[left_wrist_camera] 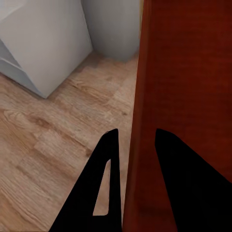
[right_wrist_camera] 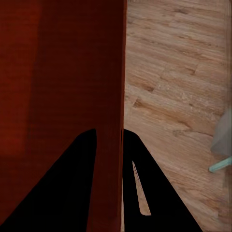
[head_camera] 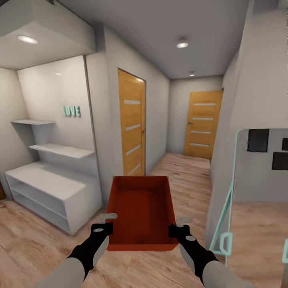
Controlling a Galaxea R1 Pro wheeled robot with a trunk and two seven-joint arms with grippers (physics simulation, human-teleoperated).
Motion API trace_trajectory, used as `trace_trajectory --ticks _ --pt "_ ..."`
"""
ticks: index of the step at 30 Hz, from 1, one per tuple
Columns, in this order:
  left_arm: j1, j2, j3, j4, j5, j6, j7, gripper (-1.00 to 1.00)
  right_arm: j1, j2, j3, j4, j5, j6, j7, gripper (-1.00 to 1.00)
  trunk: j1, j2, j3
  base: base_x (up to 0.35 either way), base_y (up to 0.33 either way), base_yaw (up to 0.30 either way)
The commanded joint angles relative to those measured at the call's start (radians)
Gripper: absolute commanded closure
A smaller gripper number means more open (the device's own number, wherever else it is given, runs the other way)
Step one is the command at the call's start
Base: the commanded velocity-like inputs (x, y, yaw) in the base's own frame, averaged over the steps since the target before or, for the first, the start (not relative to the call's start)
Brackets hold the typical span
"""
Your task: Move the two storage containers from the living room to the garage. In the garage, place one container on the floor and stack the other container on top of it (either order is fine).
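Note:
One red-orange storage container [head_camera: 142, 212] hangs level in front of me, above light wood-plank flooring, held between both arms. My left gripper [head_camera: 107, 224] is shut on its left wall, and my right gripper [head_camera: 179, 226] is shut on its right wall. In the left wrist view the thin red wall [left_wrist_camera: 145, 96] runs between the two dark fingers of the left gripper [left_wrist_camera: 137, 137]. The right wrist view shows the same for the other wall [right_wrist_camera: 116, 72] and the right gripper [right_wrist_camera: 110, 135]. The bin is lidless and empty. The garage is out of view.
A corridor runs ahead, with a wooden door [head_camera: 132, 124] on its left wall and another [head_camera: 203, 124] at its end. A white shelf unit [head_camera: 48, 188] stands at the left. A grey wall corner [head_camera: 222, 168] and a teal-edged panel [head_camera: 226, 208] stand close on the right.

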Motion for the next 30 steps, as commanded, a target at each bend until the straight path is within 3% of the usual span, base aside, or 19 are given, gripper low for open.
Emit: trace_trajectory --ticks 1,12,30 --pt "0.000 0.020 0.051 -0.001 0.030 0.004 0.011 1.00 -0.001 -0.001 -0.009 -0.002 -0.009 -0.030 -0.006 1.00 0.001 -0.001 0.000 0.332 0.141 -0.252" --pt "0.000 0.018 0.051 -0.001 0.030 0.004 0.011 1.00 -0.001 -0.001 -0.009 -0.002 -0.010 -0.030 -0.005 1.00 0.001 -0.001 0.000 0.332 0.126 -0.242" --pt "0.000 0.019 0.051 0.000 0.030 0.004 0.011 1.00 -0.001 -0.001 -0.009 -0.002 -0.012 -0.031 -0.004 1.00 0.001 -0.001 0.000 0.332 0.107 -0.012"
